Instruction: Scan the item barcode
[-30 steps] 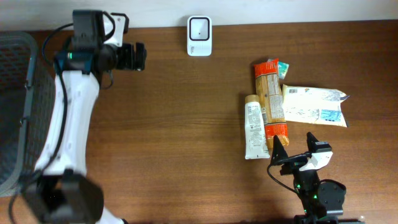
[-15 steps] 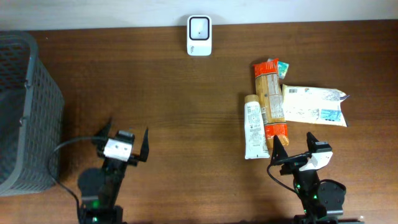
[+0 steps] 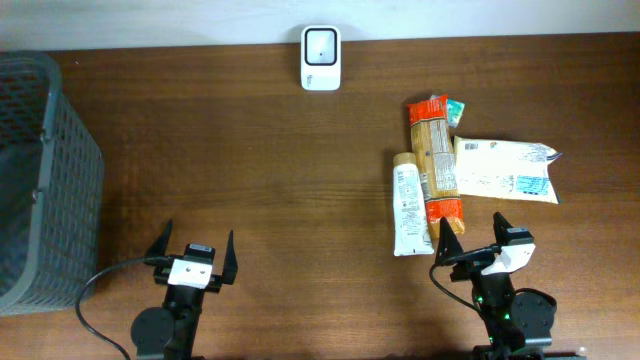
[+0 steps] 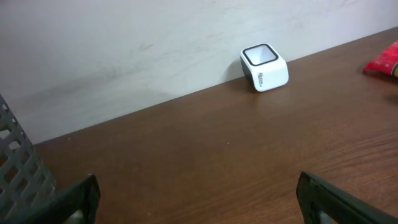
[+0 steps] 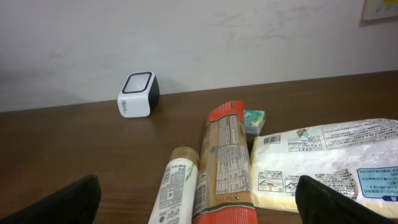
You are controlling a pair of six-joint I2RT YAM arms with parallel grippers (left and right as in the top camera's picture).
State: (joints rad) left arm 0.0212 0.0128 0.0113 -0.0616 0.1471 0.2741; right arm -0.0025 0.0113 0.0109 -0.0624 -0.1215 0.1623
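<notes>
Wooden table (image 3: 280, 170) with scanner (image 3: 321, 44), grocery items (image 3: 437, 160)

Ahead of me, the barcode scanner (image 3: 321, 44) sits at the far edge of the table (image 3: 280, 170). The basket (image 3: 40, 170) stands at my far left. On my right, the tube (image 3: 407, 205) lies against the pasta packet (image 3: 434, 160) on its left side, the flat pouch (image 3: 505, 170) lies on its right, and a small box (image 3: 455, 110) lies behind.
</notes>
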